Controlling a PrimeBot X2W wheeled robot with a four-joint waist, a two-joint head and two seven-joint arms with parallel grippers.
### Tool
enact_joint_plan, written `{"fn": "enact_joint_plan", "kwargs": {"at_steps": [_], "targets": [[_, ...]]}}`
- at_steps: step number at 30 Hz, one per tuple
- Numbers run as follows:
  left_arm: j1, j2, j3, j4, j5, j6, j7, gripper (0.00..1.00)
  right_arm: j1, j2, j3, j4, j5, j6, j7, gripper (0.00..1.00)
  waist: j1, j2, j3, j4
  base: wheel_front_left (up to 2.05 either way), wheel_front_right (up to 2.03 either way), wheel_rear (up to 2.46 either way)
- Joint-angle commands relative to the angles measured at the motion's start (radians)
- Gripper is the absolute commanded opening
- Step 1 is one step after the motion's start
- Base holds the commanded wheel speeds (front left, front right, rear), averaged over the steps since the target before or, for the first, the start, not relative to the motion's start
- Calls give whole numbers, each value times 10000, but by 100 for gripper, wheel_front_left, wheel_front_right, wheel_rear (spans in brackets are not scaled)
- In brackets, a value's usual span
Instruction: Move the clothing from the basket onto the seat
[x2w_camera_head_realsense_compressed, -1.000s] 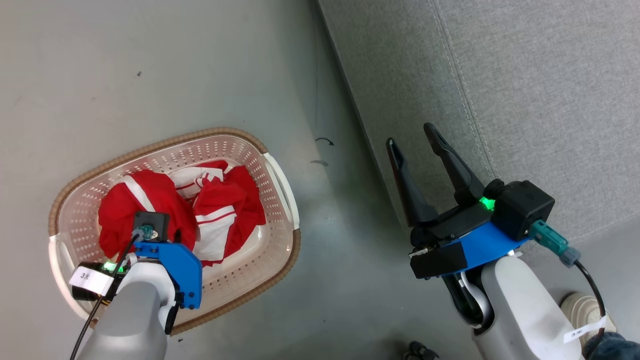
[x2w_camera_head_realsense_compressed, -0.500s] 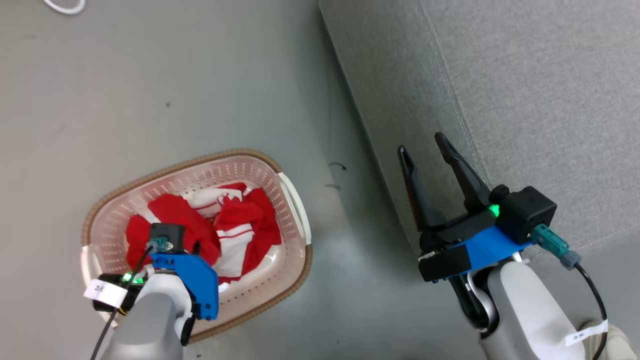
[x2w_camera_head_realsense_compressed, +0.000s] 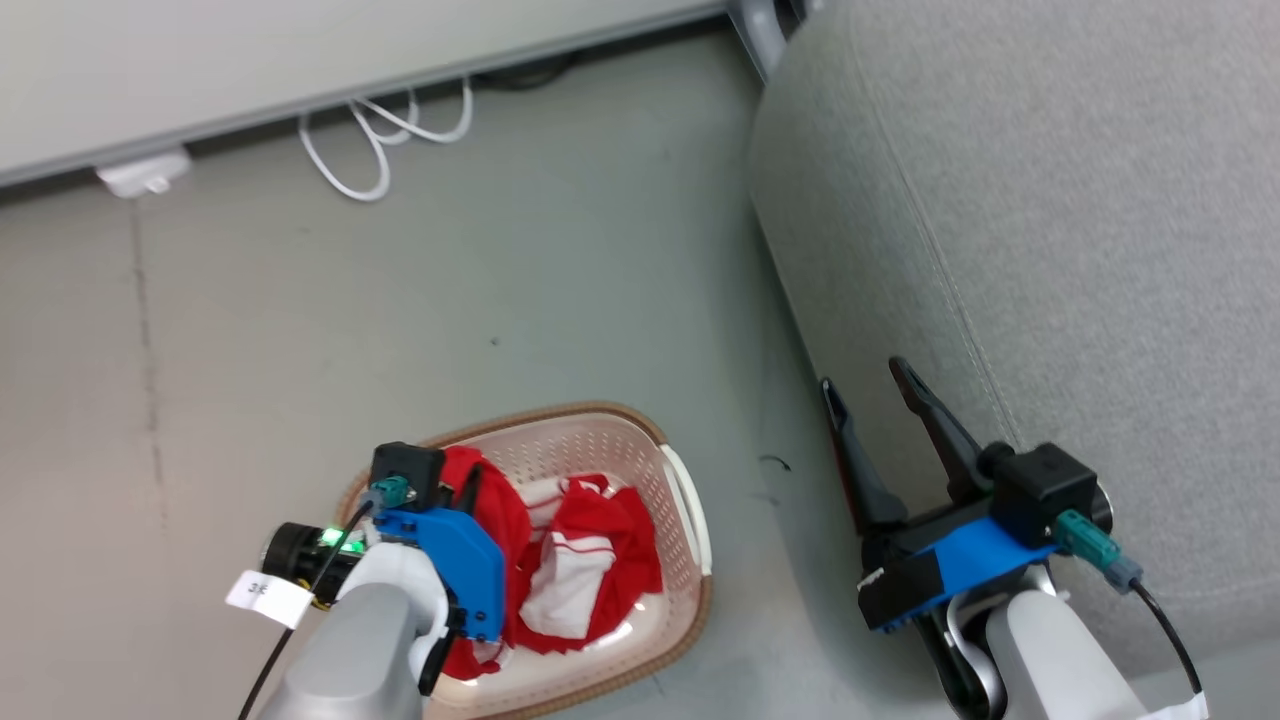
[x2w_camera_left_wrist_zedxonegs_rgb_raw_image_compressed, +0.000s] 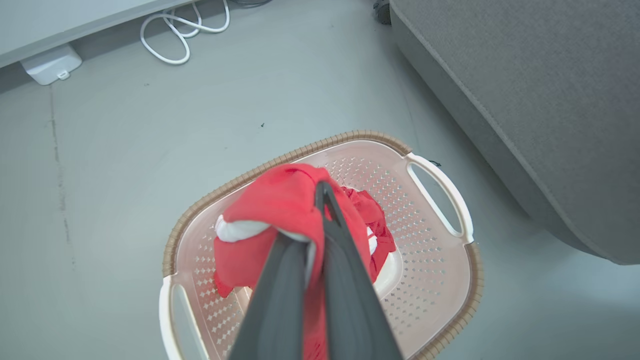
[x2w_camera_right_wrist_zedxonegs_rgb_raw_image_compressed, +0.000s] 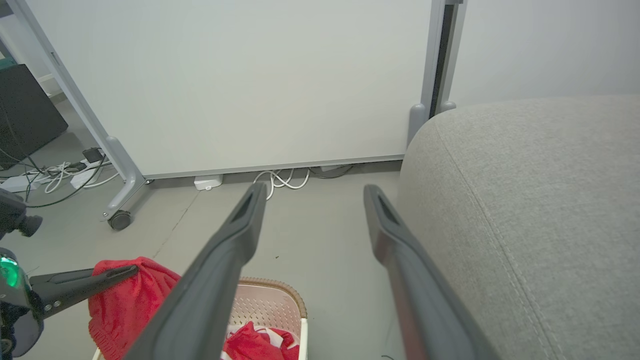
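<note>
Underfoot, a smooth grey-green floor (x2w_camera_head_realsense_compressed: 560, 300) runs up to a white wall panel (x2w_camera_right_wrist_zedxonegs_rgb_raw_image_compressed: 240, 85), and loops of white cable (x2w_camera_head_realsense_compressed: 380, 150) lie along the panel's foot. The large light grey fabric couch (x2w_camera_head_realsense_compressed: 1080, 250) stands at the floor's right side, its rounded corner near the panel. The oval cream-white perforated plastic basket (x2w_camera_head_realsense_compressed: 600, 445) with a brown woven-look rim sits on the floor near the couch's front, apart from it. Inside the basket lies the red garment with white panels and stripes (x2w_camera_head_realsense_compressed: 590, 570). The mostly red garment (x2w_camera_left_wrist_zedxonegs_rgb_raw_image_compressed: 280, 200) is bunched above the basket's left half, pinched between the clenched fingers of the left gripper (x2w_camera_left_wrist_zedxonegs_rgb_raw_image_compressed: 322, 192), whose arm reaches over the rim. The right gripper (x2w_camera_head_realsense_compressed: 862, 378) hangs above the floor at the couch's front edge, its fingers spread wide and grasping nothing.
</note>
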Motion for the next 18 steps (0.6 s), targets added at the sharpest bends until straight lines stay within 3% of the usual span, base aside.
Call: {"fn": "enact_joint_plan", "kwargs": {"at_steps": [1, 7, 18], "targets": [[236, -29, -332, -379, -306, -82, 73, 0, 262, -37, -71, 115, -57, 5, -33, 100, 2, 0, -924, 764, 0, 0, 0], [407, -21, -1514, -1792, -1488, -87, 439, 0, 754, -37, -169, 393, -137, 5, -22, 100, 2, 0, -1833, 1275, 0, 0, 0], [-519, -21, -2947, -3579, -2430, 180, 1031, 0, 1327, -37, -259, 431, -185, 5, 213, 100, 2, 0, -2806, 1606, 0, 0, 0]]}}
